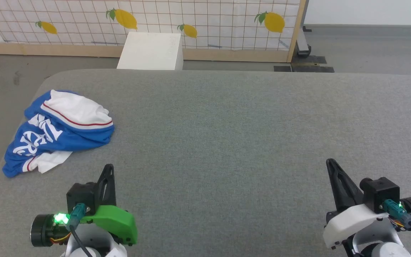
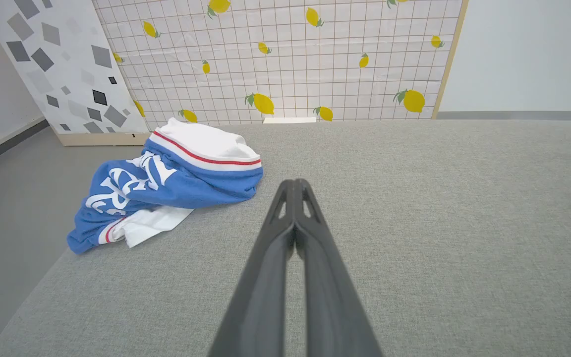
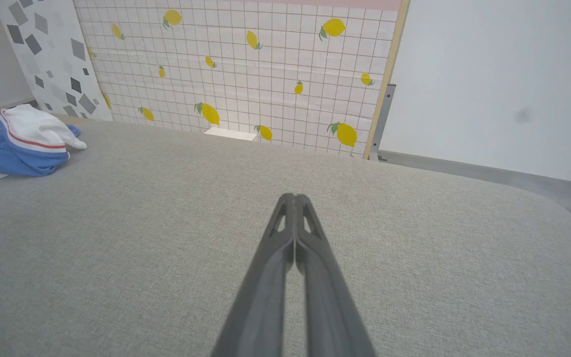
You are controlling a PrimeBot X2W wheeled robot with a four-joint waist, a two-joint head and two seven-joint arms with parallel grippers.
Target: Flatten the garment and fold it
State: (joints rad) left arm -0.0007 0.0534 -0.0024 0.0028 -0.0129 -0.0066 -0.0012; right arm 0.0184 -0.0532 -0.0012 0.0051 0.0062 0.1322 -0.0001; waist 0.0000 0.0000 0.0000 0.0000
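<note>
The wide grey fabric-covered counter is carrying the royal-blue jersey T-shirt with white sleeves and red-striped trim, which is lying crumpled in a heap by its left edge. The left gripper and right gripper are hovering at the near side, fingers pressed together and holding nothing. Flattening looks not yet begun. The next move is likely calling for the left fingers to spread and reach for a hem.
</note>
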